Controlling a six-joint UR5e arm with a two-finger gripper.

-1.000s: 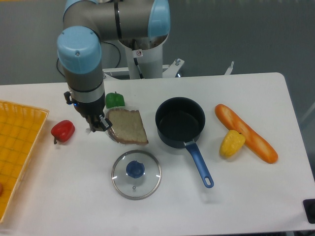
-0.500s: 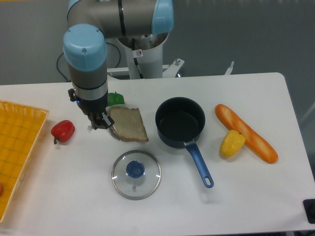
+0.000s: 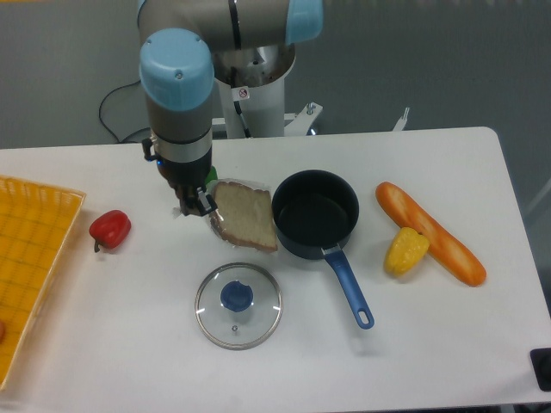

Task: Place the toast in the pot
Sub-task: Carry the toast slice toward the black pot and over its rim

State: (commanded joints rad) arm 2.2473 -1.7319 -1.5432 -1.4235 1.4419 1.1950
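While the gripper (image 3: 200,206) pinched the toast (image 3: 246,217) by its left edge, the slice — light, stiff, slippery-wrapped — hung beside the pot (image 3: 315,212)

The scene was bright and evenly lit from overhead. The white tabletop (image 3: 413,361) came close to washing out, while the grey wall behind stayed dull. Shadows were soft and short: a faint one lay under the round glass lid with its blue knob (image 3: 238,305), another beside the long blue handle of the dark navy saucepan (image 3: 315,212). Pale highlights sat on the arm's light-blue joint cap (image 3: 176,67) and the long orange baguette (image 3: 429,232). Focus was slightly soft throughout, with mild grain.
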